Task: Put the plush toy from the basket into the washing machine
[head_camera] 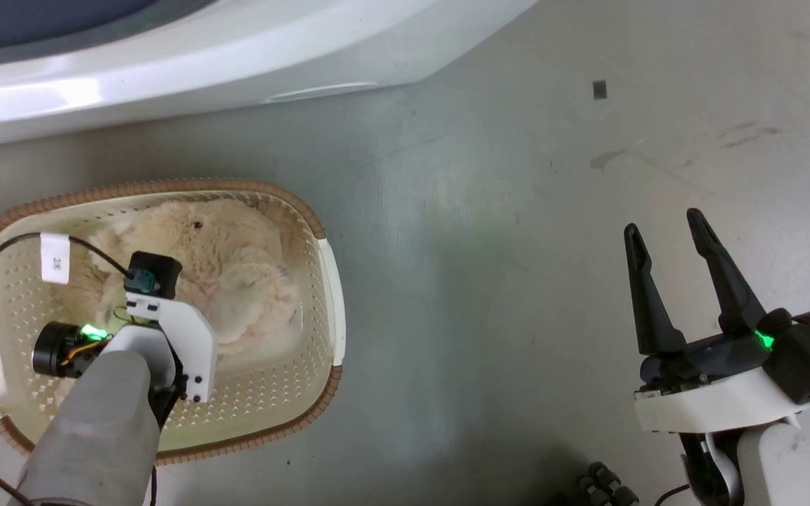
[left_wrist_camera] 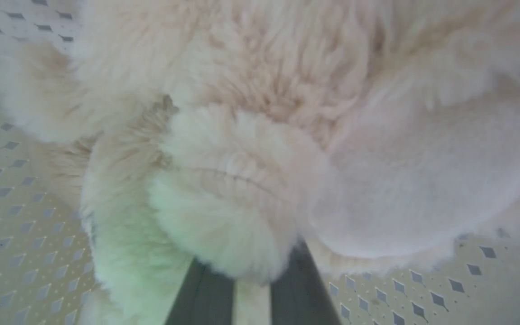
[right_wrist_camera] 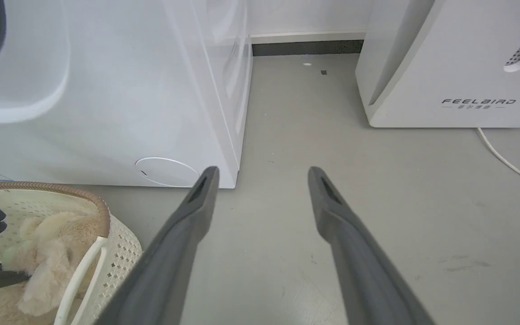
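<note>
Head view puts the basket at your lower left on the grey floor, near the washing machine, whose white front runs across the top. The plush toy lies curled inside the basket, its cream pile covering the upper middle of the perforated bottom. Your left arm reaches down into the basket from the near side. Its wrist housing covers the near edge of the toy. A white label tag sits on the arm's black cable at the left, and a green light glows on the wrist.

In the left wrist view, the left gripper is down in the fur. Its two dark fingers rise from the bottom edge close together with a thin pale strip between them. Their tips vanish under a rounded fluffy lobe of the toy. With the tips buried, you cannot tell whether they are clamped on the pile or merely pushed into it, though the narrow gap shows they are nearly closed. The basket's diamond-holed bottom shows on both sides of the toy.

Your right gripper hangs well apart from the basket at the lower right, over bare floor, fingers spread wide with nothing between them. Its wrist view looks along the floor. The washing machine's lower corner is at the left, and a white slanted appliance lettered FEELBIRD is at the right with a white cable trailing from it. The basket with the toy sits in the lower left corner.
</note>
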Robot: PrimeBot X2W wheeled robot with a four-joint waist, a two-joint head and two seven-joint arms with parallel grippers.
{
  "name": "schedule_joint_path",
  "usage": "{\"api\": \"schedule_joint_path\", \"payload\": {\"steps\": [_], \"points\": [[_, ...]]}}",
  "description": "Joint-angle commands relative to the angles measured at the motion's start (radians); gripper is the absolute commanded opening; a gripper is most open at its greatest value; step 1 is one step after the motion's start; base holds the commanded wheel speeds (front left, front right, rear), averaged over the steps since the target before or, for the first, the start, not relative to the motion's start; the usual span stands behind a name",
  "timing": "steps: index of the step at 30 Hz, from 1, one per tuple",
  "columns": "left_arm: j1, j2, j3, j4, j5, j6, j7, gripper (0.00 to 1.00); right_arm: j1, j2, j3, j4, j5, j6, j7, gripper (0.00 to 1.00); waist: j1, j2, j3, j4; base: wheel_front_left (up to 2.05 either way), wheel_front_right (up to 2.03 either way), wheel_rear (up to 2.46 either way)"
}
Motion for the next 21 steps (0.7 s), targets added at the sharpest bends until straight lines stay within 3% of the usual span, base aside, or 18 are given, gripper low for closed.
{"api": "schedule_joint_path", "payload": {"steps": [1, 14, 21], "points": [[0.019, 0.001, -0.002, 0.005, -0.009, -0.003, -0.01, 0.0, -0.018, 0.001, 0.001, 0.004, 0.004, -0.001, -0.005, 1.0, -0.0001, 0.0, -0.017, 0.004, 0.0, 0.0, 0.0], [0.165, -0.028, -0.004, 0.003, -0.08, -0.004, -0.161, 0.0, -0.007, 0.001, 0.021, 0.054, 0.021, -0.001, -0.005, 1.0, -0.0001, 0.0, -0.232, 0.011, 0.0, 0.0, 0.0], [0.253, -0.045, 0.002, -0.049, -0.111, -0.004, -0.206, 0.0, 0.032, 0.001, 0.013, 0.087, 0.011, -0.001, -0.005, 1.0, -0.0001, 0.0, -0.378, 0.052, 0.0, 0.0, 0.0]]}}
